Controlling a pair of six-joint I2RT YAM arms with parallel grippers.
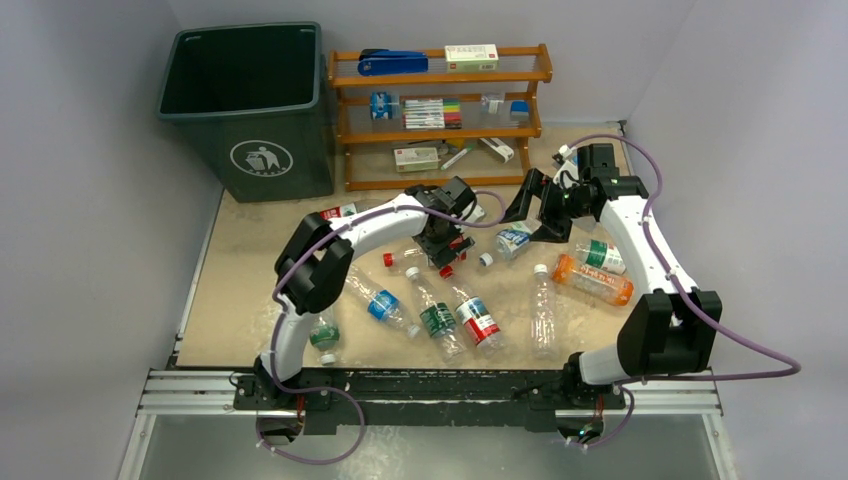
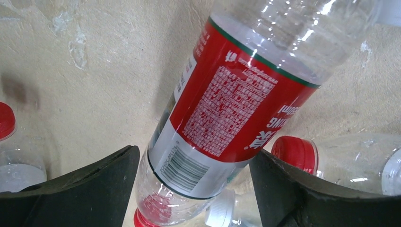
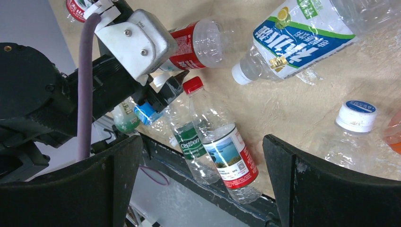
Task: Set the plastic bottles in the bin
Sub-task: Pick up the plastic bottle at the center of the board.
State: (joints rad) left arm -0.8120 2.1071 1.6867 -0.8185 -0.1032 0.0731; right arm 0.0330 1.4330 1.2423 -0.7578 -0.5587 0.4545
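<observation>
The red-labelled bottle (image 2: 227,104), base cut off above and red cap half hidden below, slants cap-nearest across the surface (image 2: 94,71) between the spread left gripper (image 2: 194,156), contact unclear; the right gripper (image 3: 202,142) gapes empty.

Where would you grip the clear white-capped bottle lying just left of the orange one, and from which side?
Best grip the clear bottle around its mid-body, from straight above, one finger on each long side: it lies flat, cap at the far end, with bare table on both sides.
</observation>
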